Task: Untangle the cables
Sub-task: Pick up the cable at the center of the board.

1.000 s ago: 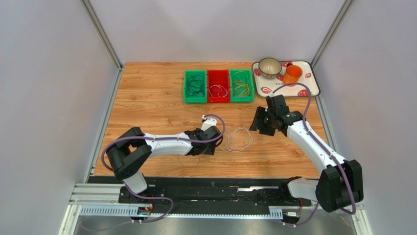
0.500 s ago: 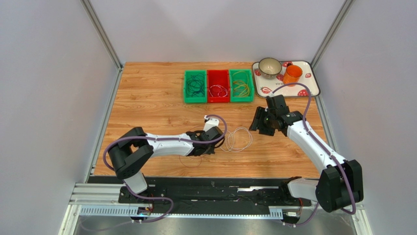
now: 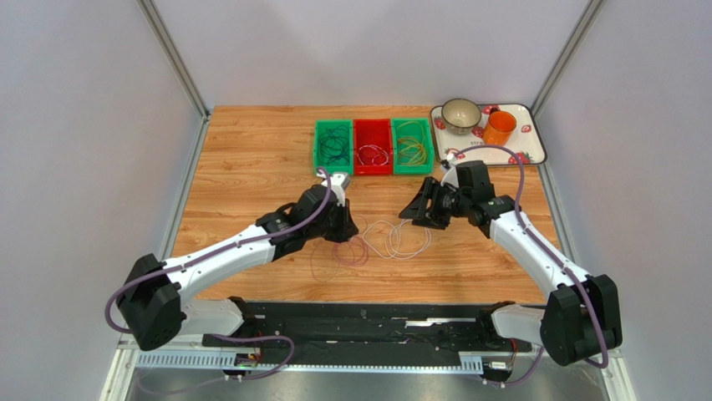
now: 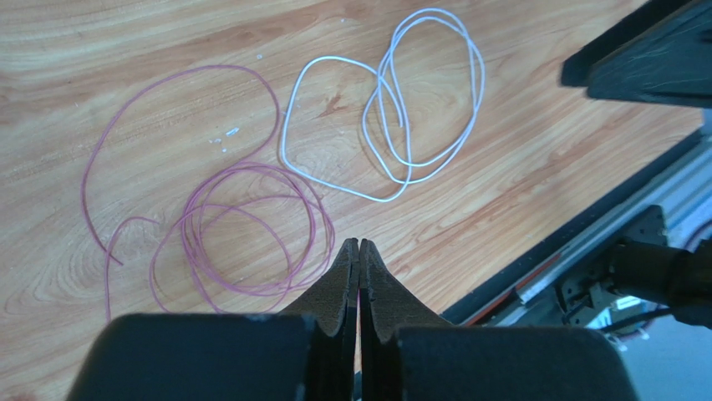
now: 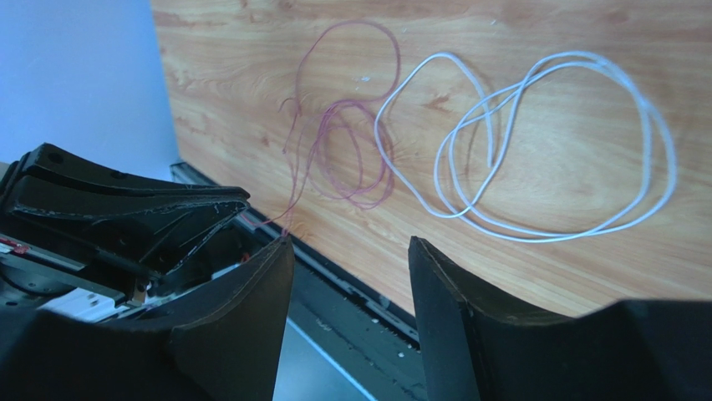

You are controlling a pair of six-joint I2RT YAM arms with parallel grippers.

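— Where are your hands at this moment?

— My left gripper (image 4: 359,249) is pinched tight, tip against tip, with a strand of the purple cable caught between. It hangs over the table (image 3: 251,167). In its wrist view the rim of the purple cable (image 4: 251,170) lies just beside the tips.

— And the other?

— My right gripper (image 5: 349,244) is part open and holds nothing. From its wrist camera the white cable (image 5: 535,236) lies on the wood out ahead of the fingers, apart from them.

— How do those two cables lie?

— Both are mostly loose and flat, between my two grippers in the overhead view. The purple one is a small coil of several turns with one wide loop trailing off it. The white one is a few large loops next to it, on my right arm's side. Their edges meet at one place, but I cannot tell whether they cross or only touch.

— And farther off?

— At the far side of the table three bins stand side by side. The left green bin (image 3: 333,172) has dark green cables (image 3: 334,146), the red bin (image 3: 373,172) in the middle has pale cables (image 3: 373,154), and the right green bin (image 3: 413,171) has yellow cables (image 3: 409,150). To the right of them is a tray (image 3: 531,150) with a bowl (image 3: 460,114) and an orange cup (image 3: 500,127).
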